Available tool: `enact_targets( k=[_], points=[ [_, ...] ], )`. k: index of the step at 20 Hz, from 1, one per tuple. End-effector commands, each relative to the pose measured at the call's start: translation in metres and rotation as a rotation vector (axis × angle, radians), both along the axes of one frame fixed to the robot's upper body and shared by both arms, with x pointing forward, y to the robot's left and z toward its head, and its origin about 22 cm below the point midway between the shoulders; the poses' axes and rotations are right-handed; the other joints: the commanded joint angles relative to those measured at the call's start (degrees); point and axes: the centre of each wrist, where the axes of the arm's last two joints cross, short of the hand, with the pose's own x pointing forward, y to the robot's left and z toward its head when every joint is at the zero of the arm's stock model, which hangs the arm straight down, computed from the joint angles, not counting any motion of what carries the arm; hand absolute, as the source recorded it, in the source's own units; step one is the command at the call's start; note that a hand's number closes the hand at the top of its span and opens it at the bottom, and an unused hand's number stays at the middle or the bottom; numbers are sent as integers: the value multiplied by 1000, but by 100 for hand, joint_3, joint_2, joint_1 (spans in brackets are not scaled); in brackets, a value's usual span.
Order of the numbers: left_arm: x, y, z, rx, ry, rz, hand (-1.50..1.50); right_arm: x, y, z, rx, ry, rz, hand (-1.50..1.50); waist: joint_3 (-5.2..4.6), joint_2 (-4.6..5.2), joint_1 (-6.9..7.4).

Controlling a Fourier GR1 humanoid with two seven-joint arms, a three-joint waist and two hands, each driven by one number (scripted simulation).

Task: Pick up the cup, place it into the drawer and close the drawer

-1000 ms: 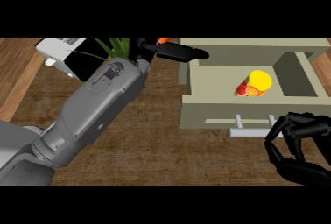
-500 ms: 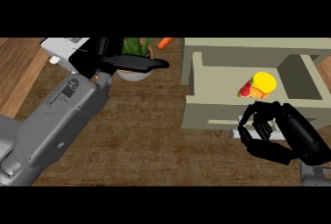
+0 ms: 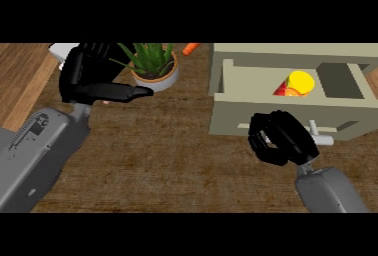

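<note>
Cup [image 3: 297, 83], yellow and red, lay inside the open drawer [image 3: 244, 80] at the frame's upper right. Right hand [image 3: 279, 137], fingers curled and holding nothing, sat at the drawer front [image 3: 284, 126] beside its handle [image 3: 319, 135]. Left hand [image 3: 94, 77] was at upper left, fingers extended, empty, just beside a potted plant [image 3: 153, 62].
</note>
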Motion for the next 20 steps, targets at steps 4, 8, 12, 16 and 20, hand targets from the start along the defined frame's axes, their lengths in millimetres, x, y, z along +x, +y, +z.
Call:
enact_targets(
  k=[4, 8, 12, 16, 20],
  points=[
    [-26, 34, -9, -1, 21, 28, -150, 50, 7, -42, -78, -2, 7, 150, 4, 9, -101],
    [-35, 46, -24, -18, -3, 20, -150, 83, 4, -47, -72, 27, -23, 150, 6, 43, -25],
    [-38, 55, -30, 1, 18, 5, -150, 105, -10, -38, -63, 77, -24, 150, 6, 56, -38],
    [-34, 53, -15, -15, -1, -8, -150, 123, -29, -23, -39, 94, -64, 150, 16, 131, 117],
    [-37, 78, -12, -27, 2, -43, -150, 137, -37, -1, -41, 116, -110, 150, 14, 187, 280]
  ],
)
